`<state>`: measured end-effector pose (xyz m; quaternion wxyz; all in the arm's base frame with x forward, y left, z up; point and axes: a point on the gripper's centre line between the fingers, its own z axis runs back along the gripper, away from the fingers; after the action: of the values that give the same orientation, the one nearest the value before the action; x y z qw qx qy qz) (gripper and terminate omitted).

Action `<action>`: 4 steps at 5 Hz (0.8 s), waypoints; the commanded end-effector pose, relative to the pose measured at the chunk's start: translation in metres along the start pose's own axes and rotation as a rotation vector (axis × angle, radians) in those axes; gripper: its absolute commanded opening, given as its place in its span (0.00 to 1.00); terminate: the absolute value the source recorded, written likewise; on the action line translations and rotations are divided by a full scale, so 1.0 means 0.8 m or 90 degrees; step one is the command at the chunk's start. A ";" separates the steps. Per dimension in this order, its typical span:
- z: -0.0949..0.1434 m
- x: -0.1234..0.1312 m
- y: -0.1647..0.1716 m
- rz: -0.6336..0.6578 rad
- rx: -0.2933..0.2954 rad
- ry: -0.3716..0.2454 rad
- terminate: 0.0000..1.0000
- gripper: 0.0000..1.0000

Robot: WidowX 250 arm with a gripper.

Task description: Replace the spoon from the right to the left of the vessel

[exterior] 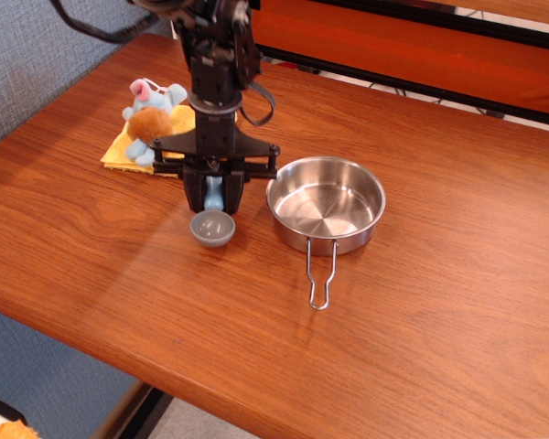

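Observation:
The vessel (326,204) is a shiny round steel pan at the table's middle, its wire loop handle pointing toward the front edge. The spoon (212,225) has a round grey bowl and a light-blue handle. It is just left of the pan, its bowl at or just above the wood. My black gripper (215,194) comes down from above and is shut on the spoon's blue handle, the bowl sticking out below the fingers. The upper part of the handle is hidden between the fingers.
A blue-and-brown plush toy (151,117) lies on a yellow cloth (126,151) at the back left, right behind the gripper. An orange and black frame (412,41) runs behind the table. The table's front edge (256,407) is close below.

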<state>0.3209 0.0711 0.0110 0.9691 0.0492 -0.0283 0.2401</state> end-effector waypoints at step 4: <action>0.043 -0.009 0.016 0.000 -0.008 -0.034 0.00 1.00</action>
<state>0.3141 0.0815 0.0220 0.9693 0.0502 -0.0241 0.2396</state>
